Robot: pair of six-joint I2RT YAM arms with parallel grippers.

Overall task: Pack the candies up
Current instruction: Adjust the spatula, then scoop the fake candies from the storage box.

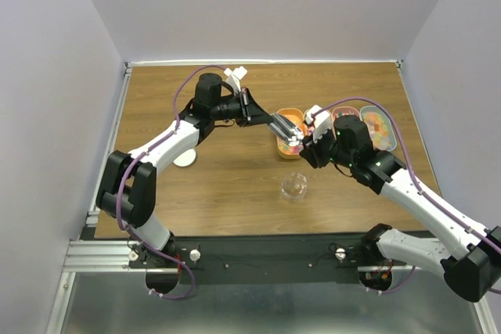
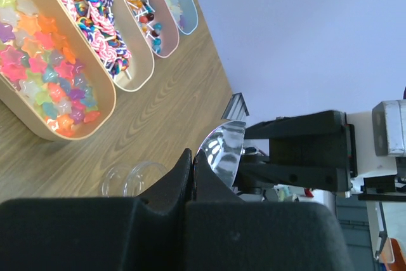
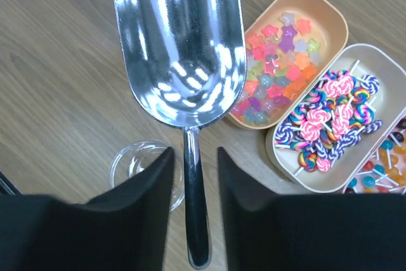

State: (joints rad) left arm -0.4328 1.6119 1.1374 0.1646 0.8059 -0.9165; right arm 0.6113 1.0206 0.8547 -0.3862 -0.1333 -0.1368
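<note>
Right jaws apart, astride scoop handle (image 3: pixel 195 214)

My scoop (image 3: pixel 181 49): above leftmost tray (image 3: pixel 339 26); candies (image 3: pixel 279 61) in that tray; further trays (image 3: pixel 380 68) alongside, to its right; cup (image 3: pixel 136 163) on table (image 3: pixel 57 93), before the trays.

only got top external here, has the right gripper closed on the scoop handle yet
Observer: Not yet. In the right wrist view the right gripper is open, straddling the handle of the metal scoop, with wood visible on both sides.
Operator: anything in the scoop
Observer: No, its bowl is bare shiny metal.
Operator: what's in the tray beside it
Observer: Star-shaped candies in mixed colours fill the tan tray.
</note>
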